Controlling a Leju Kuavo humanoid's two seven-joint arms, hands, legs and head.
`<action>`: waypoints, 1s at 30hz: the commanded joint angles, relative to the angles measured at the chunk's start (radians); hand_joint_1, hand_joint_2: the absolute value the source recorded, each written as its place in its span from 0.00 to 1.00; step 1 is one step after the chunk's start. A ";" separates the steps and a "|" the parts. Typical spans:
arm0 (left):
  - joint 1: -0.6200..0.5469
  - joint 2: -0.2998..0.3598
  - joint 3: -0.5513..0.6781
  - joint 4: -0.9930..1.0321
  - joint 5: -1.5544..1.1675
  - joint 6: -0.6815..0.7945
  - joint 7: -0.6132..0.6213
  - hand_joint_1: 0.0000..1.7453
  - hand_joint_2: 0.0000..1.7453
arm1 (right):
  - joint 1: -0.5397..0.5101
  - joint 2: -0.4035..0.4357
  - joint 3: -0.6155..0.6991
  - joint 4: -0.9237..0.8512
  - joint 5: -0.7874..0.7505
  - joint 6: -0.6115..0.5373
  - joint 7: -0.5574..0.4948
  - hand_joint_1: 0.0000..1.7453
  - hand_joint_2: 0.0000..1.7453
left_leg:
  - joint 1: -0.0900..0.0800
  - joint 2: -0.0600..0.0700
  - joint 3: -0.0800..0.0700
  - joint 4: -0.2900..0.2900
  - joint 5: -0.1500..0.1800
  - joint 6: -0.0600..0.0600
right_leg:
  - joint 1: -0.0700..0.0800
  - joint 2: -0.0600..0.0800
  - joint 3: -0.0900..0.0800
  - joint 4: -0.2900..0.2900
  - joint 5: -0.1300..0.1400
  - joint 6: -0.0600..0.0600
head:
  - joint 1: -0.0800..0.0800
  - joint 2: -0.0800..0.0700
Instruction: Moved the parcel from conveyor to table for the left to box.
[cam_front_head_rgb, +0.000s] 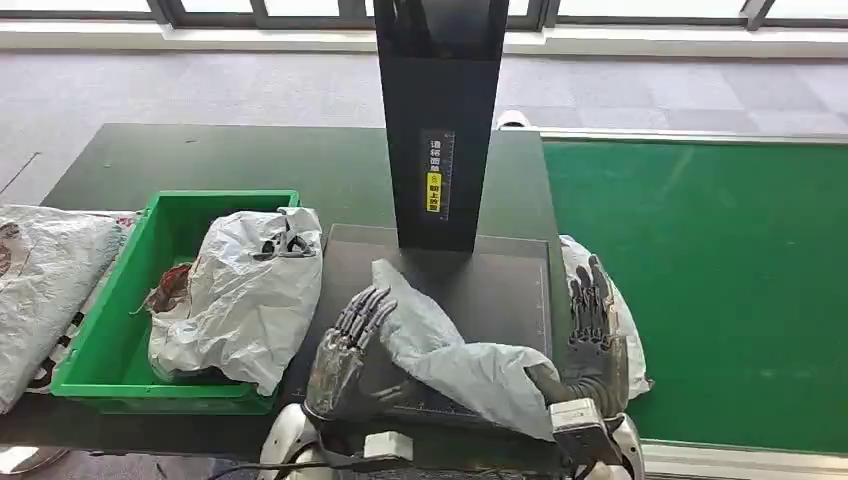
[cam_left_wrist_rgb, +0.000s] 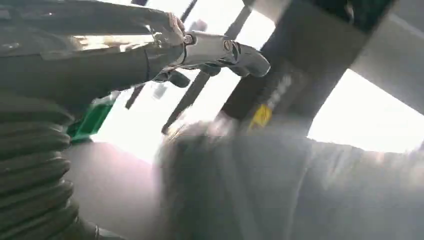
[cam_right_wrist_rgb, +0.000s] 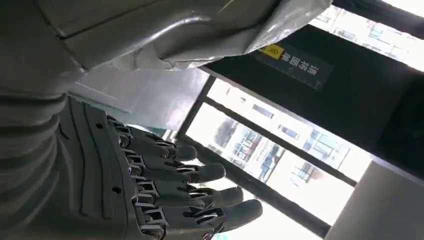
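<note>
A grey plastic parcel (cam_front_head_rgb: 450, 345) lies slanted on the black pad (cam_front_head_rgb: 505, 290) at the table's near edge, between my two hands. My left hand (cam_front_head_rgb: 345, 355) stands at the parcel's left side with its fingers straight and spread, touching the parcel or nearly so. My right hand (cam_front_head_rgb: 595, 335) stands at the parcel's right end, fingers straight and pointing away from me; the parcel's near end drapes over its thumb side. In the right wrist view the parcel (cam_right_wrist_rgb: 190, 30) hangs beside the straight fingers (cam_right_wrist_rgb: 190, 195). The left wrist view is blurred and shows the grey parcel (cam_left_wrist_rgb: 300, 190).
A green box (cam_front_head_rgb: 110, 350) at the left holds a white parcel (cam_front_head_rgb: 240, 300). Another bag (cam_front_head_rgb: 40, 290) lies at the far left. A black post (cam_front_head_rgb: 440, 120) rises behind the pad. The green conveyor (cam_front_head_rgb: 720, 290) runs at the right, with a white parcel (cam_front_head_rgb: 628, 340) behind my right hand.
</note>
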 joint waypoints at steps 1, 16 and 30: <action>-0.001 0.006 -0.091 -0.079 0.063 0.009 -0.034 0.00 1.00 | -0.095 -0.038 0.072 0.142 -0.033 -0.042 0.001 0.00 1.00 | 0.000 0.002 0.001 -0.001 0.000 0.000 | 0.000 0.002 0.001 -0.001 0.001 0.000 | 0.000 0.000; -0.165 -0.010 -0.292 0.247 -0.116 -0.103 0.070 0.00 1.00 | -0.121 -0.049 0.108 0.157 -0.058 -0.052 0.001 0.00 1.00 | 0.000 -0.002 0.002 -0.002 0.001 0.001 | -0.001 -0.002 0.002 -0.002 0.001 0.000 | 0.000 0.000; -0.261 -0.034 -0.382 0.512 -0.199 -0.212 0.099 0.00 1.00 | -0.185 -0.031 0.106 0.207 -0.067 -0.022 0.001 0.00 1.00 | 0.000 0.001 0.002 -0.002 0.002 0.001 | 0.000 0.001 0.002 -0.004 0.003 0.000 | 0.000 0.000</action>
